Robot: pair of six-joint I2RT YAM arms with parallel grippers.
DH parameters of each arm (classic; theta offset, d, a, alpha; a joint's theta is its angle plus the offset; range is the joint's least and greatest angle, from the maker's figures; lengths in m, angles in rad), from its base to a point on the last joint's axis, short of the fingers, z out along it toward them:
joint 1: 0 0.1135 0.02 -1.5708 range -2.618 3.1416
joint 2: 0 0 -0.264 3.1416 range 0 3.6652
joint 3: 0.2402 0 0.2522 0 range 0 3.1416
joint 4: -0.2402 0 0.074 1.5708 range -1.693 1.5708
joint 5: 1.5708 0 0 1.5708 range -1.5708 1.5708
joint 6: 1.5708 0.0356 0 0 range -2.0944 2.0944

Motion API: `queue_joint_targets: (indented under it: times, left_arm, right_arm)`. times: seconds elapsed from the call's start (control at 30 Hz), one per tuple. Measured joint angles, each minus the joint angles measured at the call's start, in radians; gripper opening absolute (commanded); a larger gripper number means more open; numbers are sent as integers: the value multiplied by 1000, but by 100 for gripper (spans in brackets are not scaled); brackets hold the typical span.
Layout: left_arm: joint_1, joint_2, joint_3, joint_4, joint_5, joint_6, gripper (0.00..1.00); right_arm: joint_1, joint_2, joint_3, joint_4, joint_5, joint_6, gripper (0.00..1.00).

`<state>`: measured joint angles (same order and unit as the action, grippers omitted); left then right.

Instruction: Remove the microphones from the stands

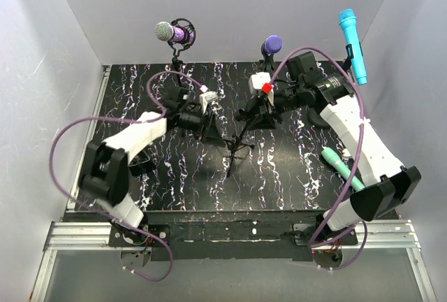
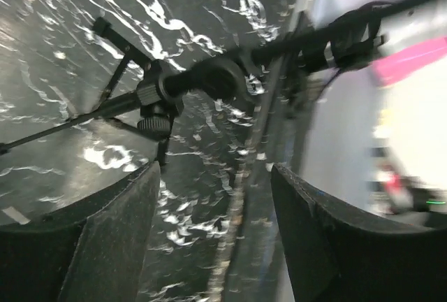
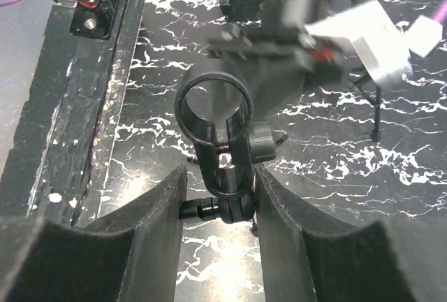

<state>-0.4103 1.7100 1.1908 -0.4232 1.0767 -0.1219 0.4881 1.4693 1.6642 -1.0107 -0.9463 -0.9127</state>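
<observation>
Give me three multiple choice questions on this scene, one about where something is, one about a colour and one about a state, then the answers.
1. Where does the mint-green microphone lie?
A) on the table beside the right arm
B) on a shelf
C) in a box

2. What colour is the back-right microphone?
A) red
B) blue
C) yellow

3. The ring clip between the fingers of the right gripper is:
A) empty
B) holding a microphone
C) wrapped in tape

Answers:
1 A, it rests flat on the marbled surface next to that arm.
2 B, its head and body are bright blue.
3 A, the right wrist view shows the table straight through the bare ring.
</observation>
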Motion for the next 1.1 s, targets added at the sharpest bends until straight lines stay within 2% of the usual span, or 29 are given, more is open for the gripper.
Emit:
queue_joint_targets:
  times: [0.1, 0.2, 0.27, 0.43, 0.67, 0.87, 1.1]
  left_arm:
    - [5, -224, -127, -23, -93, 245, 70]
    - [-12, -471, -293, 71, -183, 437, 69]
    - [-31, -550, -361, 146, -221, 554, 66]
    - [-64, -484, -385, 310, -302, 723, 63]
    - [-124, -414, -456, 538, -350, 875, 59]
    - [-189, -380, -454, 615, -335, 918, 58]
    - [-250, -372, -440, 615, -309, 959, 59]
  right_arm:
    - [1, 43, 56, -54, -7, -15, 2]
    - [5, 100, 135, -150, -12, -89, 2]
    - [14, 123, 159, -198, -9, -141, 1]
    - [42, 144, 167, -251, 5, -172, 1]
    - [80, 144, 167, -254, 24, -102, 1]
    - [94, 145, 178, -246, 40, -44, 1]
    - [117, 146, 209, -267, 56, -16, 1]
